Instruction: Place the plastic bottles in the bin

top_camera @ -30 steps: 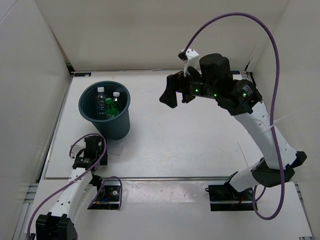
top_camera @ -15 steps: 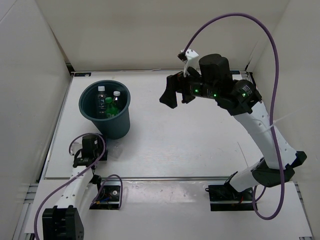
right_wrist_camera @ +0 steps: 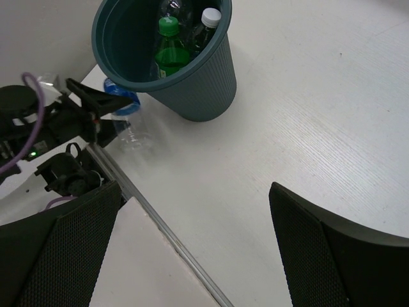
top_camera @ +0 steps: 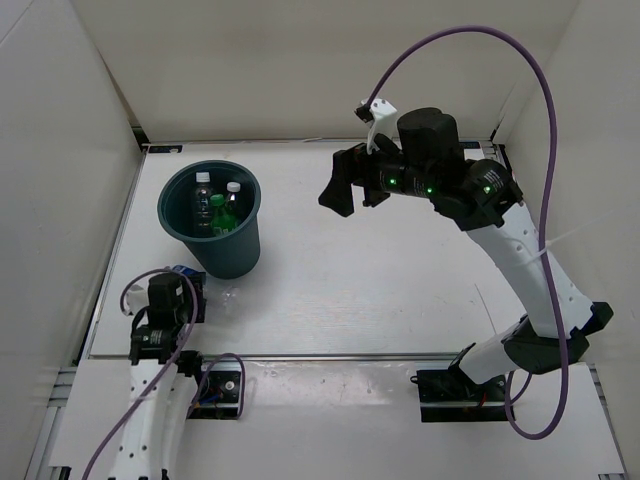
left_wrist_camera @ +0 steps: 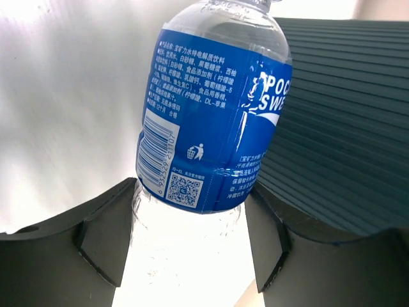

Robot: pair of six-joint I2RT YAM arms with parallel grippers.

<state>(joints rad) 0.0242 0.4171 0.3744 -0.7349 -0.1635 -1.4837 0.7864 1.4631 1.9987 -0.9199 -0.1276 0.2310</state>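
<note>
Since you're working from the near edge, start w/ your left gripper (left_wrist_camera: 192, 192): its dark fingers (left_wrist_camera: 108, 236) sit on either side of the blue-labelled bottle (left_wrist_camera: 211, 128), pressed to the clear ribbed part below the label, so it's closed on that bottle. From the top cam you see a bit of blue and the bottle's clear end past the wrist, low at the near-left of the table (top_camera: 400, 290). The bottle's top is cut off in the left wrist cam, so no cap visible. Whether it's off the table or resting on it, can't tell. Just beyond, right beside the bottle, is the bin (top_camera: 235, 255), ribbed teal-grey wall, standing upright; bottle-to-wall contact can't be told. Inside the bin you've got 3 bottles standing: a green bottle (top_camera: 217, 212) in the middle, a clear bottle w/ white cap (top_camera: 233, 190) to its right, and a second clear bottle (top_camera: 202, 180) on the left. Farther out and to the right, your right gripper (top_camera: 352, 195) hangs high over the table, well apart from bin and bottles, jaws spread wide, nothing between them, its cam looking down at the bin.
</note>
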